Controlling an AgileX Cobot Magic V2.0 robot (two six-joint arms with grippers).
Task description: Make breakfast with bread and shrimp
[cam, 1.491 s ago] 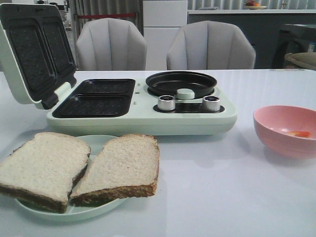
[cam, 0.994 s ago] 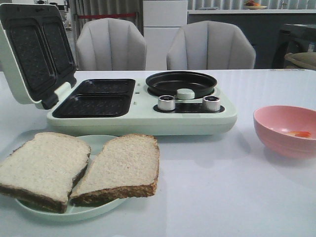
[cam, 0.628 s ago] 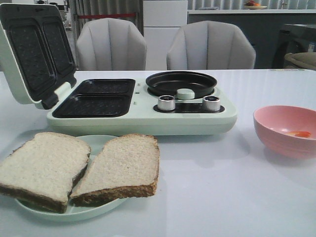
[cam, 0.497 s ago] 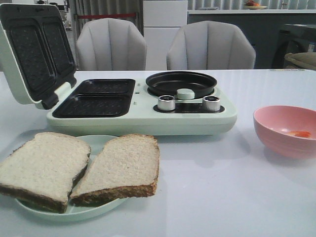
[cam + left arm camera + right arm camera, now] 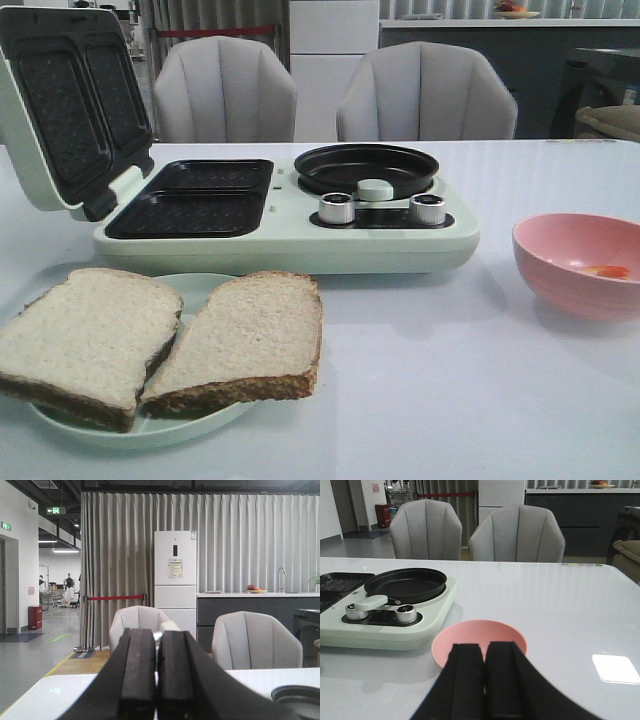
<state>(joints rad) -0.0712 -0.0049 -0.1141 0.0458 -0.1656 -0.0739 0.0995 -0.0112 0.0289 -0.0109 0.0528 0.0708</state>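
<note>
My left pincer [image 5: 157,680] is slightly open and empty, raised and facing the chairs [image 5: 256,639]. My right pincer [image 5: 485,680] is likewise slightly open and empty, with the pink bowl [image 5: 479,639] just beyond its tips. The shrimp [image 5: 604,270] lies in that bowl. Both bread slices [image 5: 170,338] rest on the plate [image 5: 150,428] before the open sandwich maker [image 5: 285,225].

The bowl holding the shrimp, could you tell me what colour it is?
Pink; the bowl shows best in the front view.
</note>
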